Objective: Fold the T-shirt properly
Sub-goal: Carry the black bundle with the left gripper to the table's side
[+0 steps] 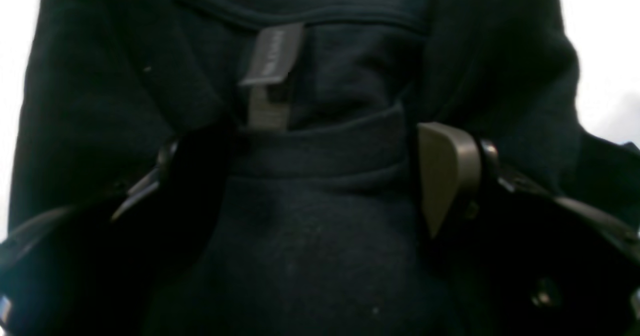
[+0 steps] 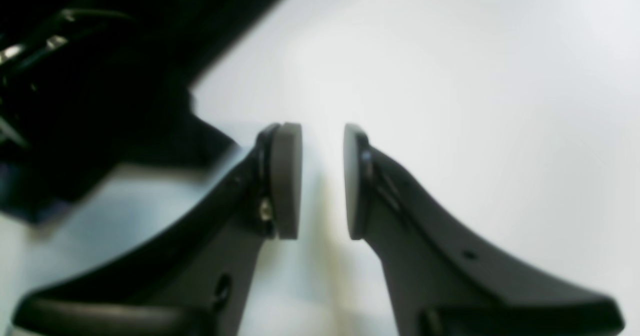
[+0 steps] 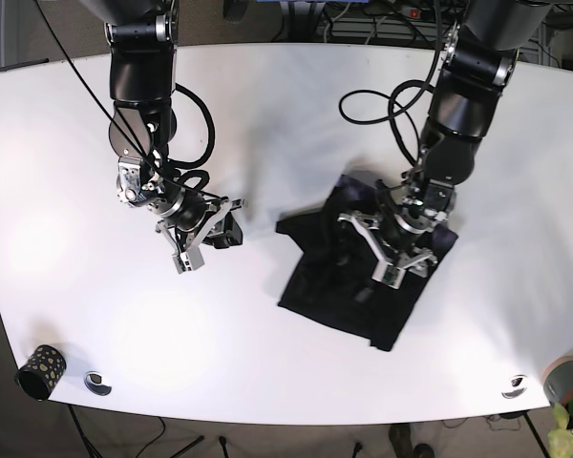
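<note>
Dark T-shirt (image 3: 349,286) bunched in left gripper (image 1: 320,176); right gripper (image 2: 322,181) apart, w/o load.

Left claw (image 1: 320,176) pinches a fold of dark T-shirt (image 1: 320,256).

The only lettering that can be read is "GILDAN".

The only thing bearing print is a small grey tag (image 1: 272,56) sewn inside the collar of the dark T-shirt (image 1: 320,236), seen in the left wrist view; a line of printing runs along it, but it is blurred and reads "GILDAN". A second flap of the tag hangs just below it and shows no print at all. In the base view a dark cup (image 3: 40,370) with pale speckles stands at the near left edge of the white table (image 3: 286,105); its pattern is dots, not writing.
</note>
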`<state>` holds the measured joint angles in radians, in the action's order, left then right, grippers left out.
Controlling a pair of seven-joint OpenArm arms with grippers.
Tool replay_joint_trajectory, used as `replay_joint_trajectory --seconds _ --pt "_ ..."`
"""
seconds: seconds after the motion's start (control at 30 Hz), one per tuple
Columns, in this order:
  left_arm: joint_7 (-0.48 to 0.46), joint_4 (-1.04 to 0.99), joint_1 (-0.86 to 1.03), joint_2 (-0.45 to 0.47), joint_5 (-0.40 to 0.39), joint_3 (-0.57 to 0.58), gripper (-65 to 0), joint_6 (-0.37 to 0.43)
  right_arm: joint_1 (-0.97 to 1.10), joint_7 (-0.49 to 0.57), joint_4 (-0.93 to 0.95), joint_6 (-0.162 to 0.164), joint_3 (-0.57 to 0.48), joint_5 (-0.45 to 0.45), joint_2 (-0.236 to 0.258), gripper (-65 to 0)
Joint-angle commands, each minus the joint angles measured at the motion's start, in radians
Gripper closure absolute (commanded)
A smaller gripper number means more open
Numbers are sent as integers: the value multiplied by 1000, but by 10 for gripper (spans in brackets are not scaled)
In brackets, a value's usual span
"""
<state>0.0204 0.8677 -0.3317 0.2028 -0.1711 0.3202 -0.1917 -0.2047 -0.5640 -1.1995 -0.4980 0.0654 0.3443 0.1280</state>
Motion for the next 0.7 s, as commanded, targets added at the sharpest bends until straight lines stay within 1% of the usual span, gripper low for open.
replay_joint_trajectory --seconds 0.0,0.23,0.3,0.37,0.43,0.5,0.57,0.67 --pt "109 -17 35 79 45 -48 -528 48 -23 20 -41 -8 3 17 8 -132" --pt "109 -12 102 240 43 -160 -528 42 0 20 -92 -8 0 17 8 -132" --pt "109 -17 125 281 43 -201 -528 5 3 20 -110 -8 -3 17 8 -132" --pt "109 -18 150 310 43 -255 -528 -52 7 20 -127 -8 -3 17 8 -132" --pt "109 -17 190 341 46 -329 -528 -102 20 19 -145 -8 -5 17 8 -132" --pt "109 -14 219 363 48 -384 -526 -130 38 19 -165 -8 -5 17 8 -132" --pt "108 -14 254 406 49 -435 -526 -162 58 19 -196 -8 -5 14 8 -132" --pt "108 -18 274 462 45 -462 -526 -197 93 19 -239 -8 -5 8 8 -132"
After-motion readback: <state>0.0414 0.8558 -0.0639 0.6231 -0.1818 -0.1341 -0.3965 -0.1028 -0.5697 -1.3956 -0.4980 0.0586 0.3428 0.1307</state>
